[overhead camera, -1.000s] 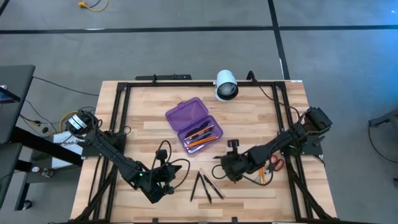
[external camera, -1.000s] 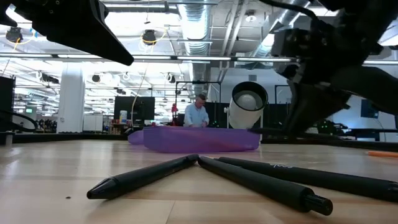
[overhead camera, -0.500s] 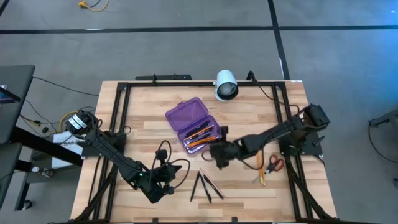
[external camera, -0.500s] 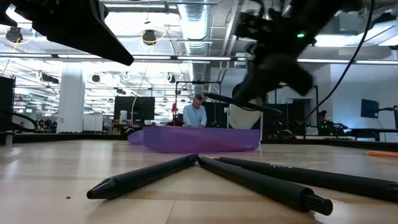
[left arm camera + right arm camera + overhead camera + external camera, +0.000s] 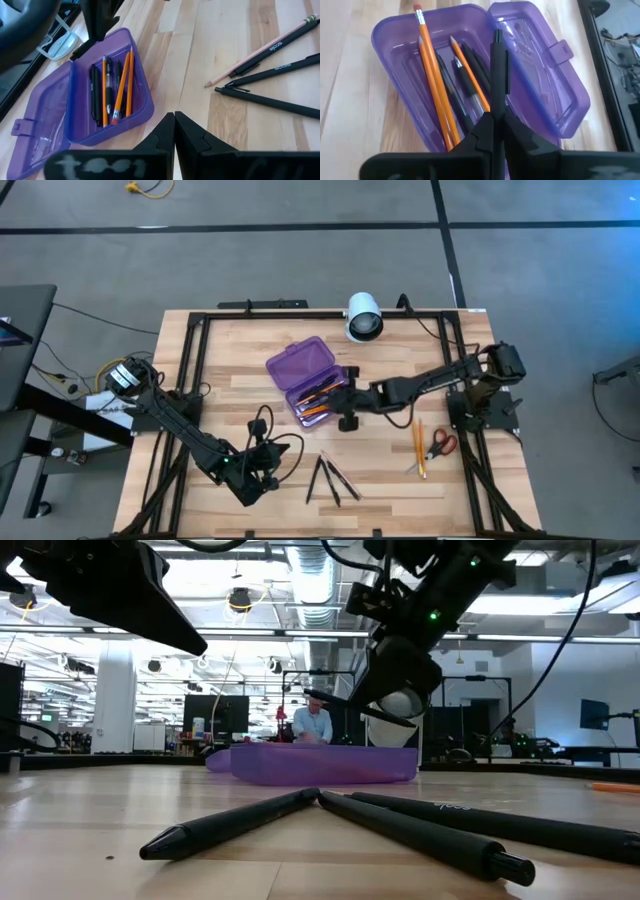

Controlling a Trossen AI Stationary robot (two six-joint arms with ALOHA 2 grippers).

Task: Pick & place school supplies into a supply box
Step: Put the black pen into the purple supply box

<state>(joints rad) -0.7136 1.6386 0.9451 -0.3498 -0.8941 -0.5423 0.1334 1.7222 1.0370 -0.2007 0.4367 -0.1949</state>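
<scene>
While my right pincer [image 5: 492, 117] grips a black pen [image 5: 498, 67] above the supply box [image 5: 420, 30], its tilt risks bouncing it off the hinge ridge.

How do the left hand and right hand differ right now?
The right hand is shut on a black pen above the open purple box; the left hand is shut and holds nothing. The right hand is raised; the left hand waits near the table's front. Both are dark and two-fingered.
</scene>
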